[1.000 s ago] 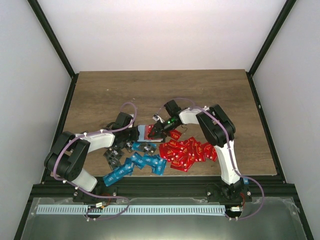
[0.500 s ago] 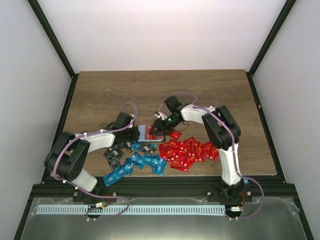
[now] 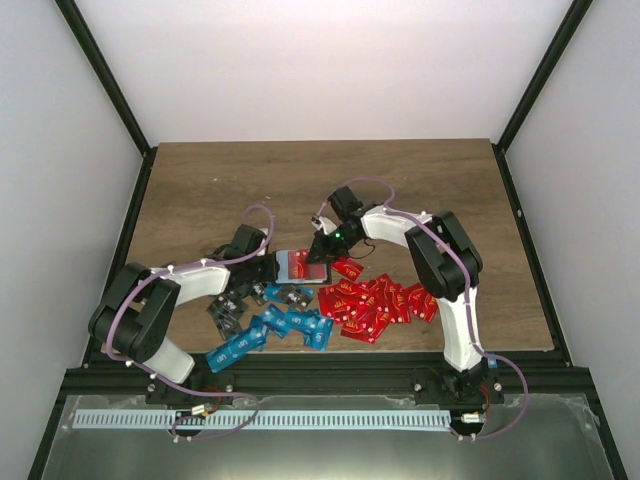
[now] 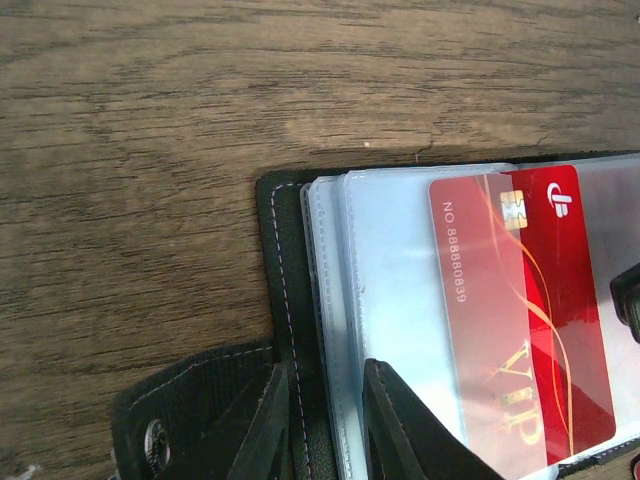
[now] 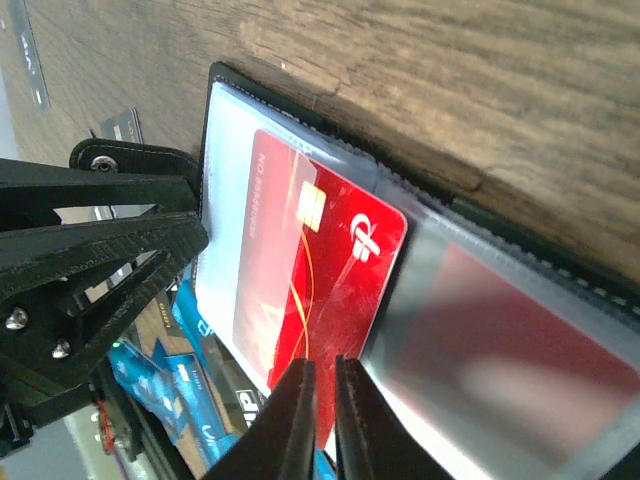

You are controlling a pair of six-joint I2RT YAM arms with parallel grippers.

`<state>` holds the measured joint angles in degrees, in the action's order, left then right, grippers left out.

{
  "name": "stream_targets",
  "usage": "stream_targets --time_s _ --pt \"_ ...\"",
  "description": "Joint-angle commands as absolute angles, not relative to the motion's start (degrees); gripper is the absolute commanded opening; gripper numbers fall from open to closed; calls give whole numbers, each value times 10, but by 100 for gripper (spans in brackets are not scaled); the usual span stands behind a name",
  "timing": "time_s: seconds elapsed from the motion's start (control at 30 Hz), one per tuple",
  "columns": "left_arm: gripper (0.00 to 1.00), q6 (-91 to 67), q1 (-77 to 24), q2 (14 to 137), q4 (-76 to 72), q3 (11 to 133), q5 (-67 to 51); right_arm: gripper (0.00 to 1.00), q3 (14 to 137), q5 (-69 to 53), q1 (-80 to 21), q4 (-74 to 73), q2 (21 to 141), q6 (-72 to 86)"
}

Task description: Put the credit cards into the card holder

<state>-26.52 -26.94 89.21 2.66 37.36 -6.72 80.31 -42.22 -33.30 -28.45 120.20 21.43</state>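
Card holder (image 4: 283, 250) lies open and flat on the desk (image 3: 250, 180), roughly mid-width, between the two claws. Clear sleeves (image 4: 385, 260) face up, black stitched rim around them.

One red card (image 4: 520, 320) lies on the sleeves: chip, "VIP", number printed along the long edge. The numbered half looks paler, as if under the plastic; the rest is bare. The right wrist view shows a blurred red shape under the neighbouring sleeve, can't tell what it is.

Left claw (image 4: 328, 380): clamped on the holder's snap-strap edge, with rim and sleeve edges between the fingers.

Right claw (image 5: 325, 370): fingers (image 5: 298, 410) almost together with only a thin slit, tips over the red card's long edge. Can't tell if they pinch it or just touch it.

Loose cards on the desk:
- The red pile (image 3: 375, 300) sits just right of the holder, towards the arm bases.
- The blue cards (image 3: 285, 325) run in a strip on the near side of the holder.
- The dark grey cards (image 3: 225, 312) lie left of the blue ones, by the left arm.
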Motion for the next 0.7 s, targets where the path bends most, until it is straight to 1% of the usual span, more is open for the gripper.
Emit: stream_targets --time_s 0.0,0.13,0.27,0.47,0.67 --pt "23 -258 -273 891 31 371 -69 6 829 -387 -341 -287 1210 211" --pt "23 -258 -274 892 31 371 -68 4 830 -392 -343 -285 1217 212" --pt "23 -258 -275 892 31 371 -67 4 832 -388 -347 -285 1219 214" --pt "24 -258 -275 891 33 370 -64 10 825 -357 -349 -290 1212 215" --pt "23 -257 -275 893 32 370 -64 11 818 -351 -356 -287 1213 218"
